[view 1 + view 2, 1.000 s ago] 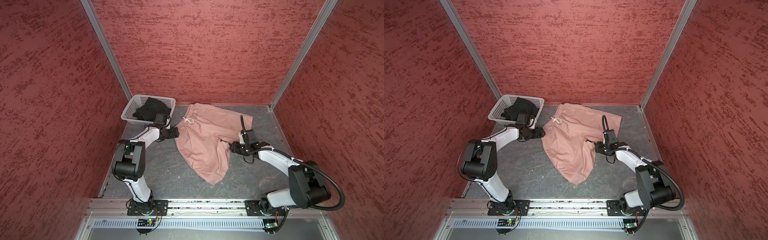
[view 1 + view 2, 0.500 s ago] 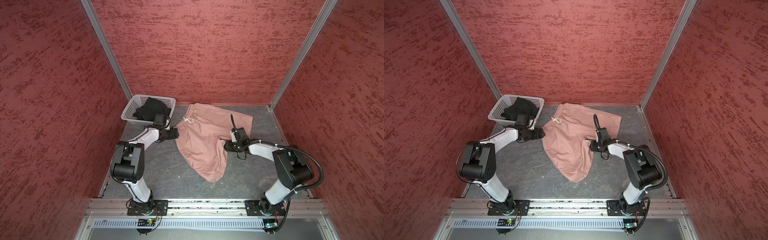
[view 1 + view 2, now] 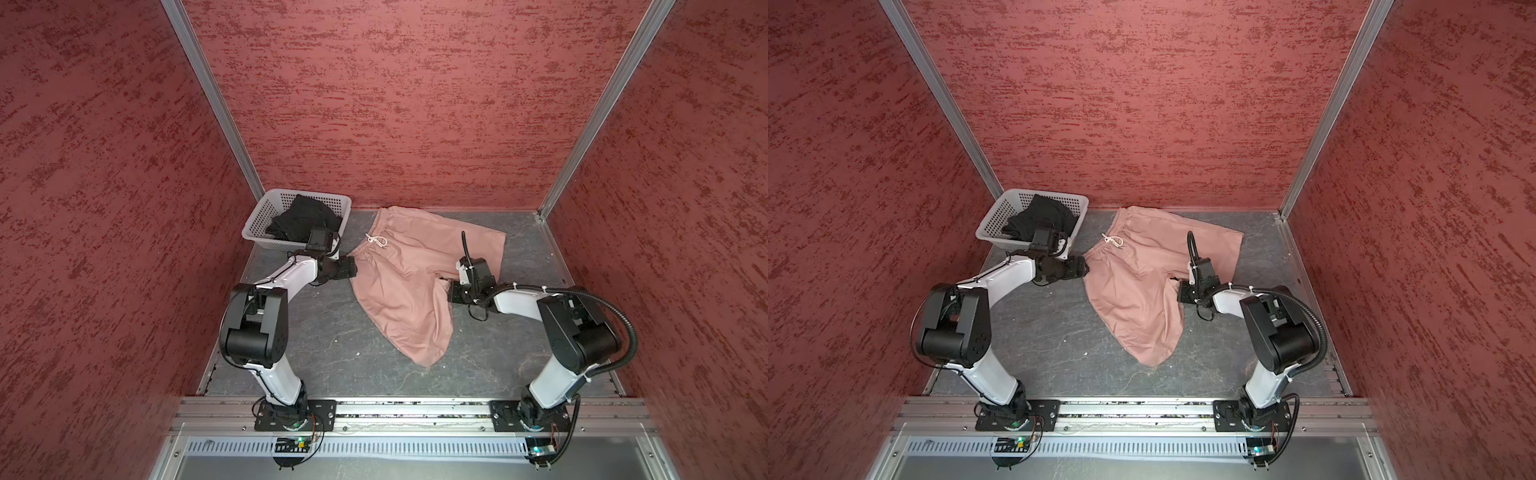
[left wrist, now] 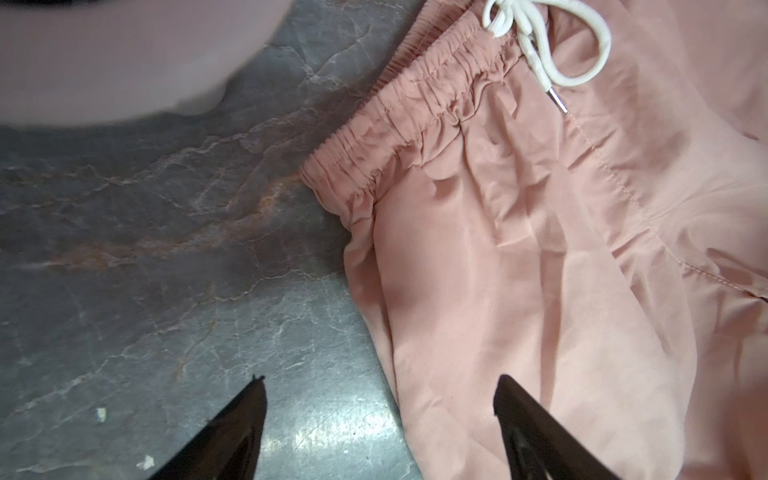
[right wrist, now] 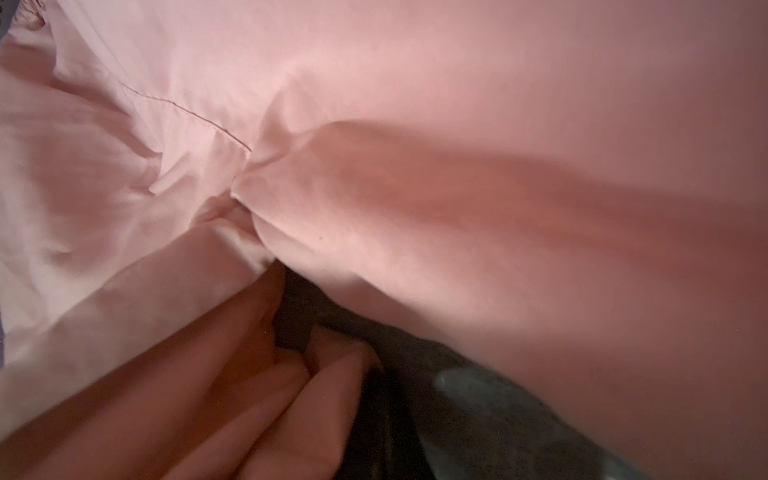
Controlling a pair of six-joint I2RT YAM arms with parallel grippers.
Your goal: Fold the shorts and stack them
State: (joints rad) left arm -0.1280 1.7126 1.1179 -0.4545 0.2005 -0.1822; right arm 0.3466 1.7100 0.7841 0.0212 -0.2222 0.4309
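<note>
On the grey table (image 3: 332,345), the pink shorts (image 3: 399,299) are spread flat, one leg pointing near. At the crotch, on their right side, the right gripper (image 3: 451,293) is clamped shut on a pinch of gathered fabric. The left gripper (image 4: 381,380) is held wide apart and empty just beside the waistband (image 4: 415,124) corner, near the white drawstring (image 4: 540,54). For a clean fold, that corner should be gripped too, so both ends are lifted together. At far left, the black shorts (image 3: 303,218) are heaped in the white basket (image 3: 254,216). No legible writing is seen.
</note>
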